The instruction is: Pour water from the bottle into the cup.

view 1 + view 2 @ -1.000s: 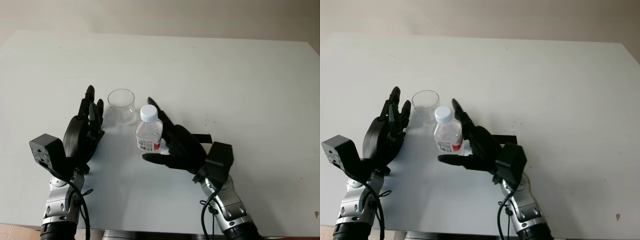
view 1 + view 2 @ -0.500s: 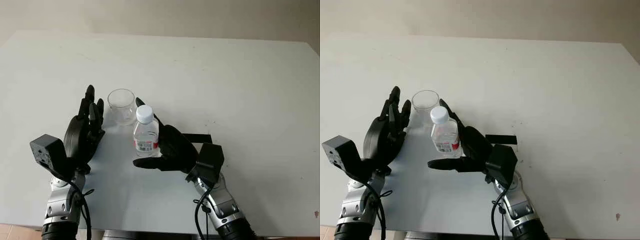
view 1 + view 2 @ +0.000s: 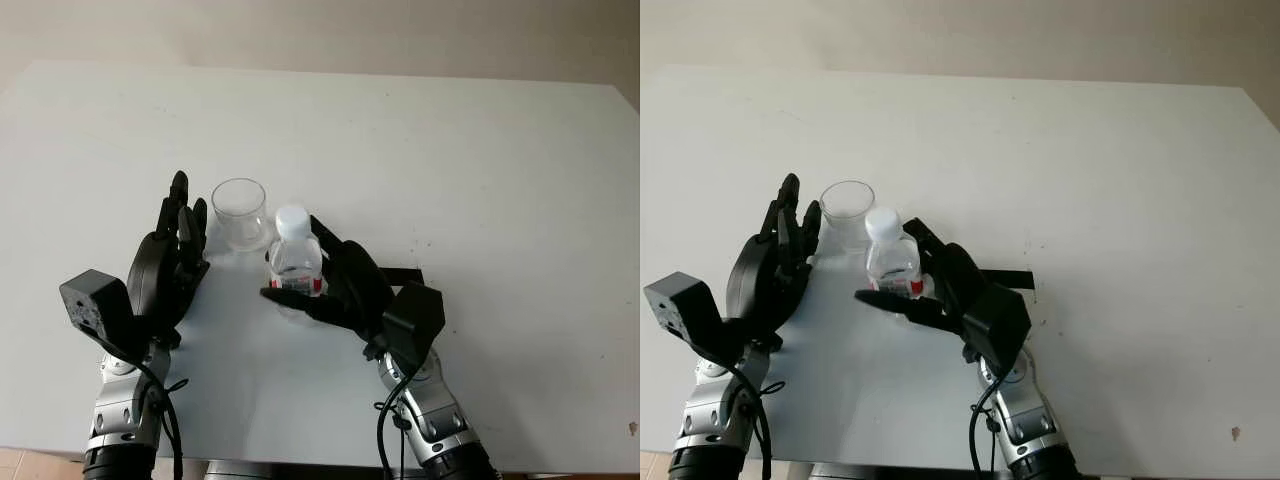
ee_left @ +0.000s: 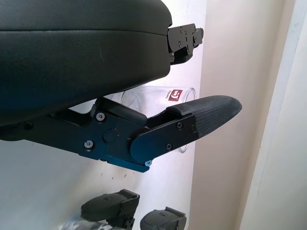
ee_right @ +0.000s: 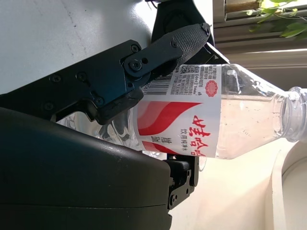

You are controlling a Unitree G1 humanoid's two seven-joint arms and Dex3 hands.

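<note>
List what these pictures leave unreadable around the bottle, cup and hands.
- Bottle: its base, in the head views, is hidden by the right hand closing on it.
- Cup: water level too faint to tell.
- Left hand: palm side turned away in the head views.

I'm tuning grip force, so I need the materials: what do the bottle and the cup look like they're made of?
Bottle: likely thin clear plastic, glossy, with ribbed walls, a printed red-and-white label and a white, probably plastic, cap; the right hand is closing around it. Cup: clear and smooth, with the table showing through; plastic or glass, I cannot tell which. The left hand, open, is beside the cup.
</note>
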